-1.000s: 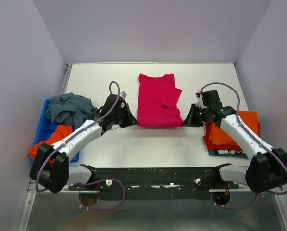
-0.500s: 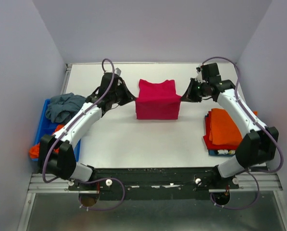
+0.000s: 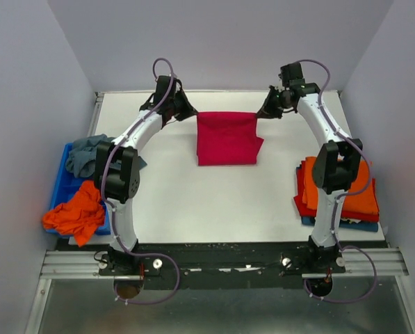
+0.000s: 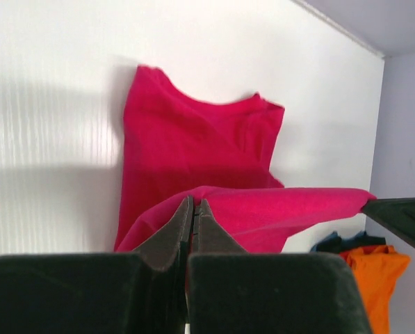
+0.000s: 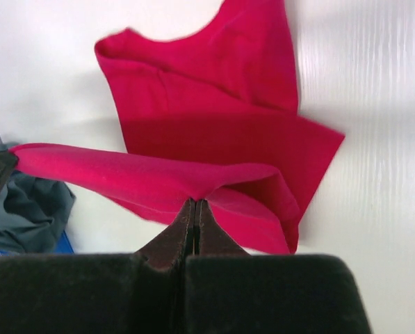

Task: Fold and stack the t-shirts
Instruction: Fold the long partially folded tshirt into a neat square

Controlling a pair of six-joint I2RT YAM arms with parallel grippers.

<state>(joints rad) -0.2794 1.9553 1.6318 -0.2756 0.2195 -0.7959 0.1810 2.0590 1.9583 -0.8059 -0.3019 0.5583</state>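
Note:
A crimson-pink t-shirt (image 3: 226, 138) lies folded over itself at the far middle of the table. Its top edge is lifted and stretched between the two grippers. My left gripper (image 3: 191, 113) is shut on the left corner of that edge, seen as a pinched fold (image 4: 193, 202) in the left wrist view. My right gripper (image 3: 261, 113) is shut on the right corner (image 5: 194, 202). Below the lifted edge the shirt's neckline (image 4: 214, 104) rests flat on the table. Folded orange and red t-shirts (image 3: 339, 195) are stacked at the right.
A blue tray (image 3: 62, 189) at the left edge holds a crumpled grey-blue shirt (image 3: 89, 154) and a crumpled orange shirt (image 3: 74, 212) that spills over its front. The back wall stands close behind both grippers. The white table (image 3: 207, 202) stretches in front of the pink shirt.
Both grippers have carried the shirt's near edge from the front of the shirt up and over to its far side, folding the shirt in half. Both arms now reach far back.

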